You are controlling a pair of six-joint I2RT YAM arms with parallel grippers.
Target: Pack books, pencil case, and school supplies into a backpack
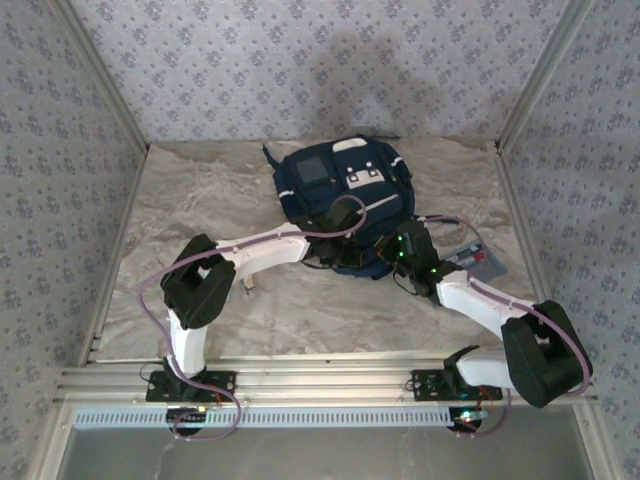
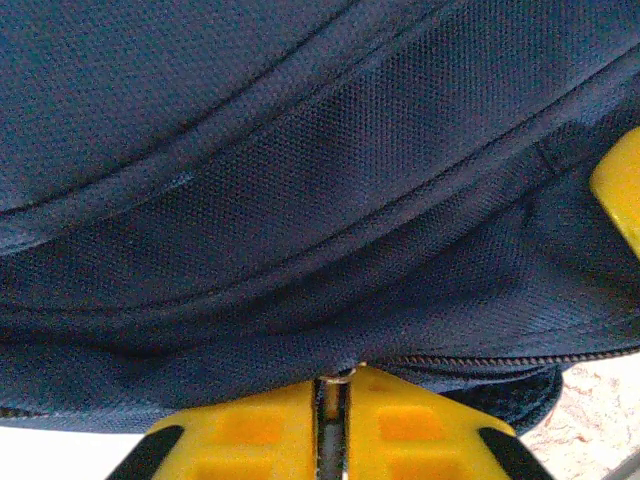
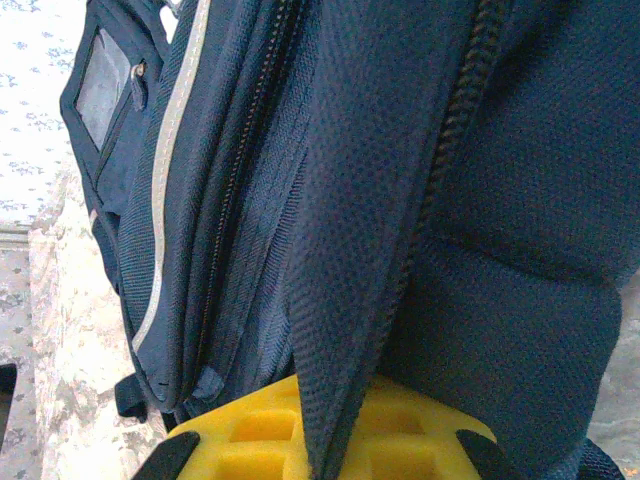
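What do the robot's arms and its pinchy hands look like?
The left arm and right arm are made of smooth white links joined by chunky black joints. A lilac cable loops along each arm, and little green lights glow near the right wrist. The left gripper and right gripper have bright yellow, blocky fingers with square hollows.

L hand (image 2: 335, 395) & R hand (image 3: 325, 420) both clamped shut, close together.

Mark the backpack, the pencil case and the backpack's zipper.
backpack (image 1: 312, 168): top external view, on its grey square patch.
pencil case (image 1: 485, 262): top external view, on its visible grey surface.
zipper (image 3: 455, 130): right wrist view, on the dark teeth.
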